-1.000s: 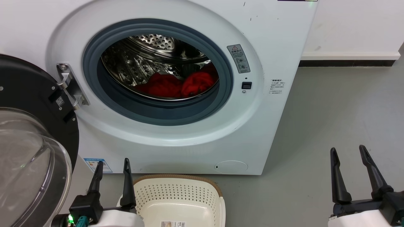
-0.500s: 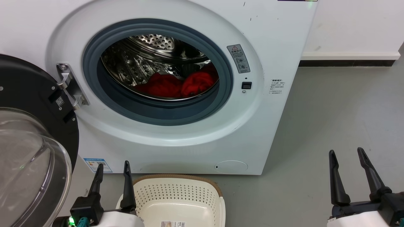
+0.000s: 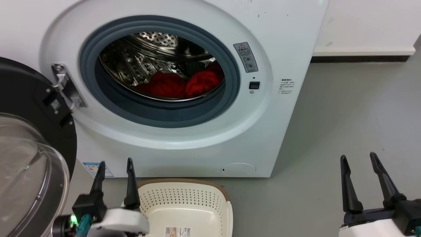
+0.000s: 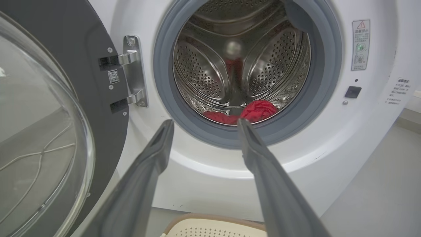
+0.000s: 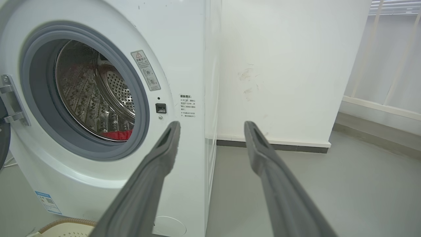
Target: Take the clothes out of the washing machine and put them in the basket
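Barely anything has changed among the things themselves. The whole head view has slid a little, with the washing machine [image 3: 204, 148] now sitting slightly higher and more to the left in it. That reads as the head camera moving, not the machine or the laundry.

The clothes [image 3: 184, 86] lie as two bright red heaps at the bottom of the machine's steel drum [image 3: 138, 62], towards the right of the porthole and well behind its grey rim. The machine's door [image 3: 29, 98] hangs fully open on the hinge side. The basket [image 3: 184, 197] stands on the floor [image 3: 345, 108] just in front of the machine's base, below the porthole, with no clothes in it.

The left end effector [image 3: 115, 163] is in front of the machine's lower left corner, beside the basket. Its fingers are spread moderately wide and hold nothing. In the left wrist view they point at the porthole, and the red fabric shows between their tips. The right end effector [image 3: 357, 156] is over bare floor, well off the machine's right side, equally spread and empty.

So the task looks to be at its very start. The shift suggests the body is settling for a reach into the drum, most likely by the left arm, which is already aligned with the opening.
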Motion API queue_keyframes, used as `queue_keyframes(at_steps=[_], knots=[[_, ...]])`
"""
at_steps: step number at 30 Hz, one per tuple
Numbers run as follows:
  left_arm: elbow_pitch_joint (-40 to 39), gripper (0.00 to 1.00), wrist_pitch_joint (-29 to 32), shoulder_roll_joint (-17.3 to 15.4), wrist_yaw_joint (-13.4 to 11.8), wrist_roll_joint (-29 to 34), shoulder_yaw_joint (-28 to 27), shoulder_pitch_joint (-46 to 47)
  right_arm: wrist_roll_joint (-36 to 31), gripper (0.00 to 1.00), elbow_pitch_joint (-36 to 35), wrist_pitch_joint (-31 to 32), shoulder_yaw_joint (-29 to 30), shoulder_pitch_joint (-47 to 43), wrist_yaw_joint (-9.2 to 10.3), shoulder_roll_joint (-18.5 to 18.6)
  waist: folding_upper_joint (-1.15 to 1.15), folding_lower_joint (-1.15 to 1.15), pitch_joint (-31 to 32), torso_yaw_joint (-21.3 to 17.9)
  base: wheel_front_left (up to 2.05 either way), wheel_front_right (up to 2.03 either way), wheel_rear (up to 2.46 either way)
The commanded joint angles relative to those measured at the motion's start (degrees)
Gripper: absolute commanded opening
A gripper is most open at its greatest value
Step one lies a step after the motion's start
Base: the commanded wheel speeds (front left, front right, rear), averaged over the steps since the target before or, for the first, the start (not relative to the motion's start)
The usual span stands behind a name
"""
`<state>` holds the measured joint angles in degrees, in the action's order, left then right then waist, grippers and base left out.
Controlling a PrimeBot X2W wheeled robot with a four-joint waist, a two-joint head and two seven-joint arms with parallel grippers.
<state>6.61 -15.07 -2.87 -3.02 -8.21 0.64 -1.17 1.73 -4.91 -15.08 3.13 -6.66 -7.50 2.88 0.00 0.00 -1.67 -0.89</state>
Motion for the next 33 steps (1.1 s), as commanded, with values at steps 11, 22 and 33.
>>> queue_keyframes(at_steps=[11,22,33], knots=[[14.61,1.0,-0.15,-1.92,5.56,3.32,-0.14,20.89,0.01,1.0,-1.02,-0.14,-0.5,4.57,0.03,-0.02,0.0,0.0,-8.46,-3.91,0.0,0.0,0.0],[36.25,1.0,1.07,-8.37,8.12,6.89,2.67,46.99,1.99,1.0,-1.95,-0.14,-1.17,10.35,0.03,-0.07,0.0,0.0,-19.36,-9.9,0.0,0.0,0.0],[49.09,1.0,12.4,-14.46,10.36,7.26,8.14,72.44,6.54,1.0,-2.85,-0.13,-1.23,17.02,0.03,-0.08,0.0,0.0,-32.03,-14.99,0.0,0.0,0.0]])
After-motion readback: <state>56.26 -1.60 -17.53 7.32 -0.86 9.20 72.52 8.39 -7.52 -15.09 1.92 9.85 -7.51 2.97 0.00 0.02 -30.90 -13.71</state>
